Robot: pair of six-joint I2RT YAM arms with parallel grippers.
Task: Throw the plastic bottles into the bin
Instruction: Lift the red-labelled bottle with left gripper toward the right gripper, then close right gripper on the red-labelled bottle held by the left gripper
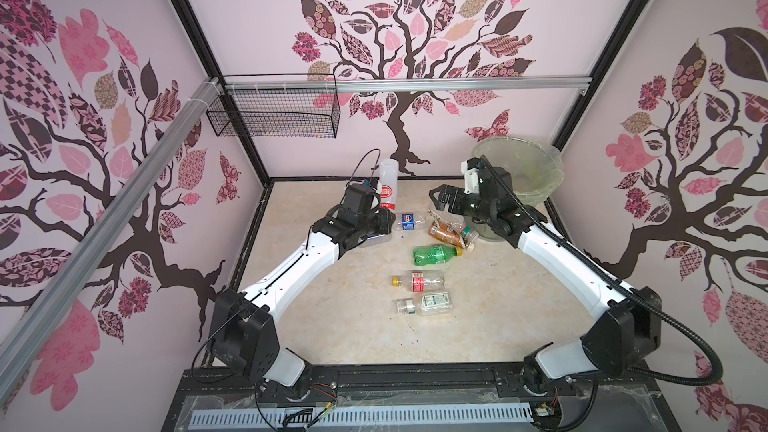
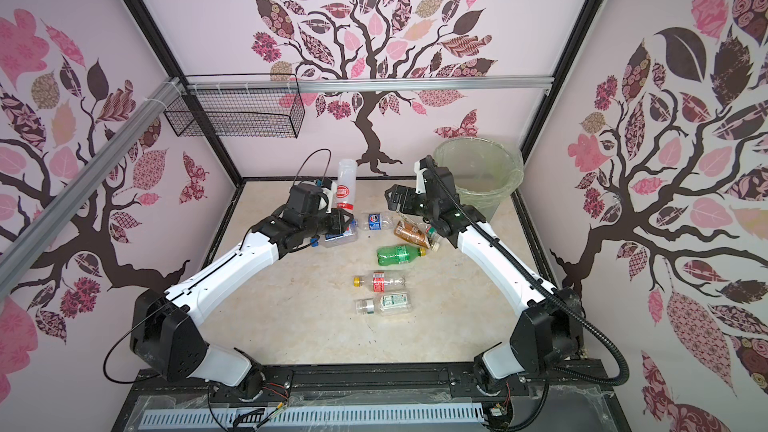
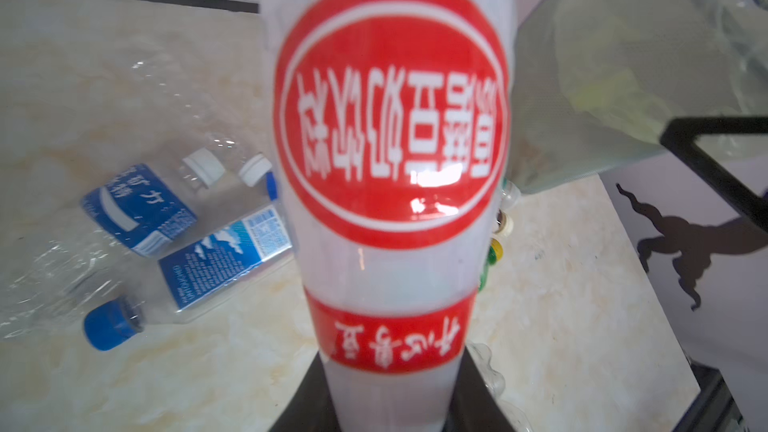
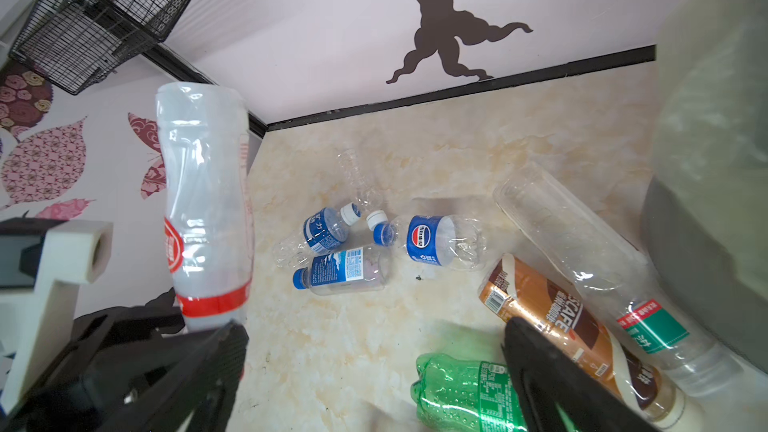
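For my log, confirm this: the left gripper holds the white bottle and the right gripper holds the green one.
One error: the right gripper is open and empty. The green bottle lies on the table, as the right wrist view shows. The left gripper does hold the white bottle.

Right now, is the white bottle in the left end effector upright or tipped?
Near upright, but inverted: the white bottle rises from the shut left end effector, with its wide base topmost and its narrow end clamped.
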